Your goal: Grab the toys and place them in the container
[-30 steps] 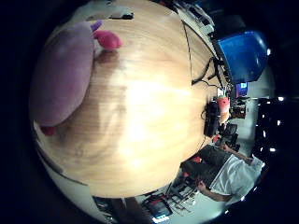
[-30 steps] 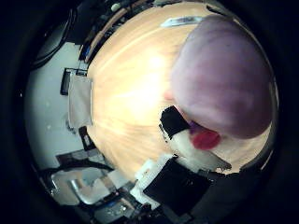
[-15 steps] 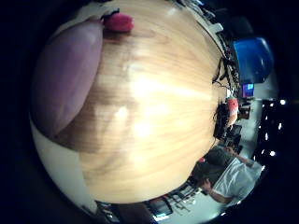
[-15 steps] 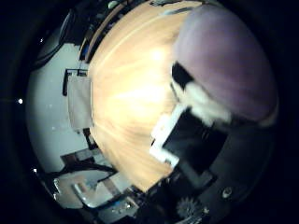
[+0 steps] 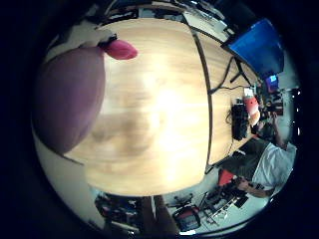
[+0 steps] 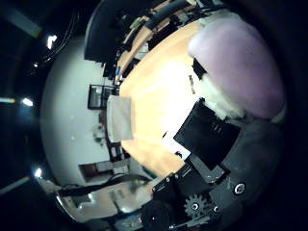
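Note:
A large purple plush toy with a bright pink part fills one side of the right little finger side palm view, close to the palm and above the wooden table. In the right thumb side palm view the same purple toy lies against my hand. A black and white finger curls in against the toy. A blue boxy thing stands past the table's far edge; I cannot tell if it is the container.
A dark seam runs across the table. Past its edge are a small red thing and dark equipment. The right thumb side palm view shows a pale wall and a grey boxy thing at the table's far end.
The table looks farther from the palm than before, while the purple toy stays close against it. The finger has come in across the toy. The whole view has turned.

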